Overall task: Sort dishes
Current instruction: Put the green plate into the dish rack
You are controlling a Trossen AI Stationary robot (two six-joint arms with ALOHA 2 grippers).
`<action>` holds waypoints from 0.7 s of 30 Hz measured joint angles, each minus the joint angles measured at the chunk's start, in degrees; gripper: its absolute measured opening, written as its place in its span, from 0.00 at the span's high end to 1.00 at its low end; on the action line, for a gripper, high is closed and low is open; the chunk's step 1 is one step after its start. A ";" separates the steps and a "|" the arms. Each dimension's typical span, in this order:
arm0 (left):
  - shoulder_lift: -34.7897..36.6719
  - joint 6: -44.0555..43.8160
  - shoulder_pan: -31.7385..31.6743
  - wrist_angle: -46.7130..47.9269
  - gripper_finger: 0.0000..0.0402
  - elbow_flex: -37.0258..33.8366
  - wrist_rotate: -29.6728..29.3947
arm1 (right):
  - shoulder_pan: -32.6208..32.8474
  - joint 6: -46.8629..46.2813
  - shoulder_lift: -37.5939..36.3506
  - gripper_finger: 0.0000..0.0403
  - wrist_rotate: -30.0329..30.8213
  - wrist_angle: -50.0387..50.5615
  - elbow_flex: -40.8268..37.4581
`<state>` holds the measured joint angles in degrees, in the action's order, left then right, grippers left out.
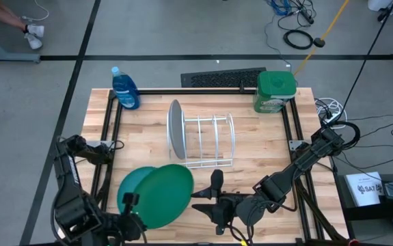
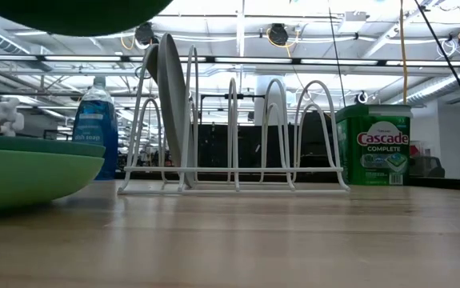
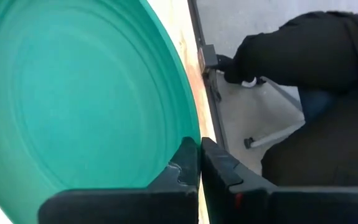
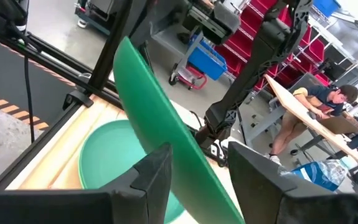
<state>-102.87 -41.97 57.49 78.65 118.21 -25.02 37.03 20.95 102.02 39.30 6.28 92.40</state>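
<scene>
A dark green plate [image 1: 165, 195] is in the air over the table's near left part, and its underside fills the top of the low view [image 2: 70, 16]. My left gripper [image 1: 130, 203] is shut on its left rim. My right gripper [image 1: 208, 199] is open at the plate's right rim [image 4: 185, 146], with one finger on each side and a gap to both. Under it, a teal plate [image 2: 38, 145] lies on a light green plate [image 2: 22, 174] that rests flat on the table. A grey plate [image 1: 175, 128] stands on edge in the left slot of the white wire rack [image 1: 210, 140]. My left gripper pinches the dark green plate's rim [image 3: 188, 134] between its two shut fingers, on the side toward the table's near left corner. The fingers come in from the near left, slanting down. The plate is lifted clear of the stack below and sits tilted in the hold.
A blue soap bottle [image 1: 124, 89] stands at the far left corner and a green Cascade tub [image 1: 276, 91] at the far right. Black frame rails [image 1: 288, 130] run along the table's sides. Bare wood lies between the rack and the near edge. A person [image 4: 325, 102] sits beyond the table.
</scene>
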 joint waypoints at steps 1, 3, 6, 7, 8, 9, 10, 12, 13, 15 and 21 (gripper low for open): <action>0.00 0.82 0.00 0.02 1.00 0.00 0.00 | 0.09 0.36 0.00 0.63 0.13 0.00 0.00; 0.00 2.93 -0.07 -0.12 1.00 0.00 -0.02 | 0.42 1.19 0.00 0.62 1.51 0.00 0.00; 0.00 6.83 -0.34 -0.63 1.00 0.00 0.78 | 1.17 1.90 -0.15 0.62 4.79 0.39 0.00; 0.00 8.04 -0.42 -0.93 1.00 0.00 1.37 | 1.44 1.92 -0.23 0.62 4.74 0.57 0.00; 0.00 9.16 -0.54 -1.30 1.00 0.00 1.97 | 1.82 1.98 -0.35 0.62 4.14 1.05 0.00; 0.00 9.89 -0.72 -1.74 1.00 0.00 2.57 | 2.25 2.04 -0.47 0.62 3.32 1.70 -0.01; 0.00 10.73 -1.06 -2.22 1.00 0.00 3.16 | 2.52 2.00 -0.54 0.62 2.18 2.24 -0.02; 0.00 12.00 -1.42 -3.26 1.00 0.00 4.66 | 3.02 1.10 -0.57 0.62 0.75 3.33 -0.02; 0.00 12.71 -1.64 -3.75 1.00 0.00 5.50 | 3.14 0.51 -0.57 0.62 0.56 3.93 -0.02; 0.00 14.28 -2.13 -4.66 1.00 0.00 6.72 | 3.22 -1.14 -0.57 0.62 -0.19 5.08 -0.02; 0.00 18.41 -3.40 -6.34 1.00 0.00 9.38 | 2.05 -5.54 -0.60 0.62 -7.73 7.19 -0.02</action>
<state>-102.87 -23.55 54.10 72.31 118.21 -15.64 39.08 15.41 101.42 31.57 13.48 92.38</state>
